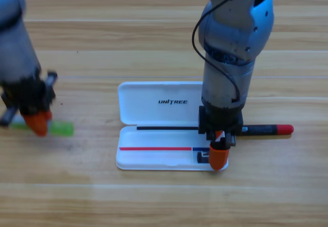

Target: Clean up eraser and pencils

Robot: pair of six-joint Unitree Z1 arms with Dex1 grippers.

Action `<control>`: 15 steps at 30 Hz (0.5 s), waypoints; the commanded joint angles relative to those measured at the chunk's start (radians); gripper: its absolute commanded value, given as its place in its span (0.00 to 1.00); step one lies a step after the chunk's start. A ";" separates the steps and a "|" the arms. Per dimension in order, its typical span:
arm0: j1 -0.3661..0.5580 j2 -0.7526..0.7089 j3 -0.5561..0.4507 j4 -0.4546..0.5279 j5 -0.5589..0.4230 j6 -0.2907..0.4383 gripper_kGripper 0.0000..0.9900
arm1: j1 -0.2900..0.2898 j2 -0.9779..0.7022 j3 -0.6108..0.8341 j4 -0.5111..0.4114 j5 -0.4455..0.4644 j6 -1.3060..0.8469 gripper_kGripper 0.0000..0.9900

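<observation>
Lying open on the wooden table (154, 32), the white case (159, 109) has its long axis running three to nine o'clock. Over its right end the right gripper (219, 155) points down at the eraser (203, 158) in the tray's corner; I cannot tell how its jaws stand. The red-tipped black pencil (266, 129) sticks out toward three o'clock. At nine o'clock, the left gripper (38, 123) covers the green pencil (61, 129), lying crosswise; grip unclear.
</observation>
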 commanded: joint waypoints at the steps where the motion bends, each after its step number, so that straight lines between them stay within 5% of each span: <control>1: -0.015 -0.064 -0.130 0.145 -0.005 -0.050 0.00 | 0.019 -0.155 0.085 -0.007 0.018 -0.005 0.81; 5: -0.076 -0.069 -0.222 0.227 -0.021 -0.104 0.00 | 0.005 -0.289 0.179 -0.006 0.009 -0.022 0.81; 9: -0.144 -0.056 -0.276 0.259 -0.031 -0.156 0.00 | -0.075 -0.347 0.272 -0.023 -0.040 -0.086 0.81; 15: -0.216 0.017 -0.344 0.264 -0.082 -0.219 0.00 | -0.225 -0.257 0.369 -0.201 -0.080 -0.184 0.81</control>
